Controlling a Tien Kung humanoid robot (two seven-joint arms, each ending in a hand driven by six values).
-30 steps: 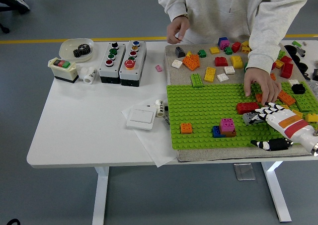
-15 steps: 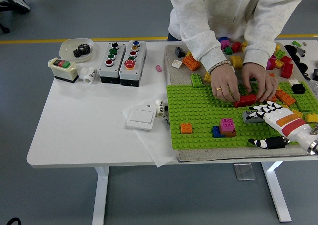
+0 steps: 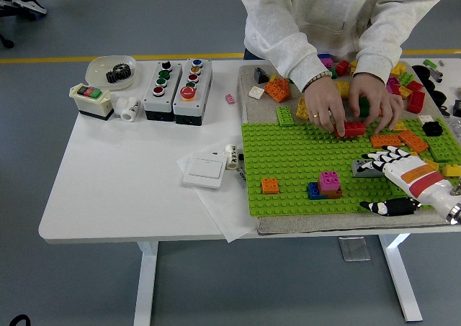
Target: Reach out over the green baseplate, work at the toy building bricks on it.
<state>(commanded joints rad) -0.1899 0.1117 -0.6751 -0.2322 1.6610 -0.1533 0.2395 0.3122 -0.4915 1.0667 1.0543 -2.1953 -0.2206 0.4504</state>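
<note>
The green baseplate (image 3: 288,157) lies on a grey mat at the right of the table. My right hand (image 3: 380,183) reaches in from the right edge and rests low over the plate's near right part. Its fingers are spread, its fingertips (image 3: 374,157) touch a grey brick (image 3: 364,169), and its thumb points away along the plate's near edge. A person at the far side holds a red brick (image 3: 353,129) with both hands over the plate's far right part. An orange brick (image 3: 270,186), a blue brick (image 3: 314,191) and a pink brick (image 3: 330,181) stand near the plate's front.
Loose bricks (image 3: 277,88) lie on the mat behind and right of the plate. Two button boxes (image 3: 176,81), a red-green switch box (image 3: 91,99) and a bowl with a gear (image 3: 111,70) stand at the back left. A white wall switch (image 3: 204,172) lies on paper left of the plate.
The person brought a second hand to the red brick and moved it away from my hand toward the plate's far edge. My right hand has barely moved beside the grey brick.
</note>
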